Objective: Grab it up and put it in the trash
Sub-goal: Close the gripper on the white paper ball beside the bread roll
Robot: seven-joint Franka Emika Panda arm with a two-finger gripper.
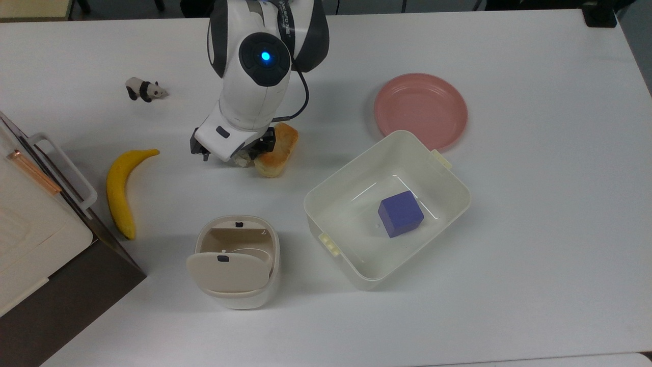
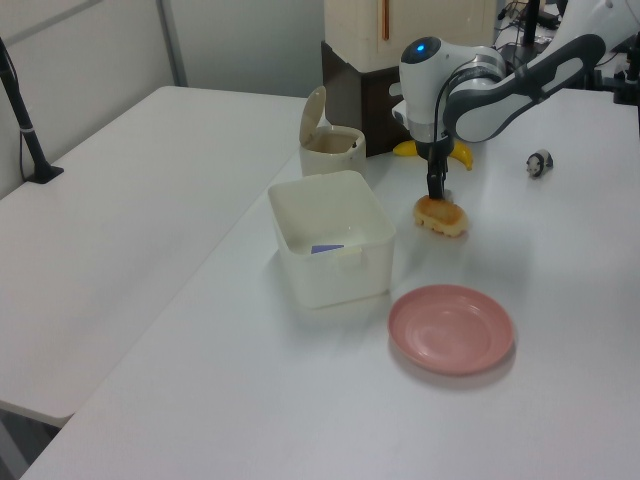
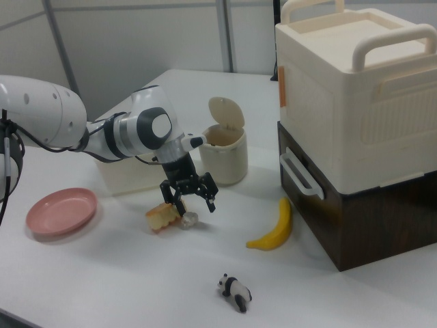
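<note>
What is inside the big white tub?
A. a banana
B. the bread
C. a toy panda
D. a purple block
D: the purple block lies on the floor of the white tub, while the banana, toy panda and bread all lie on the table outside it.

small crumpled white-grey paper ball (image 3: pixel 189 219) on table; beige bin (image 1: pixel 235 262) upright, flap lid tilted open.
</note>
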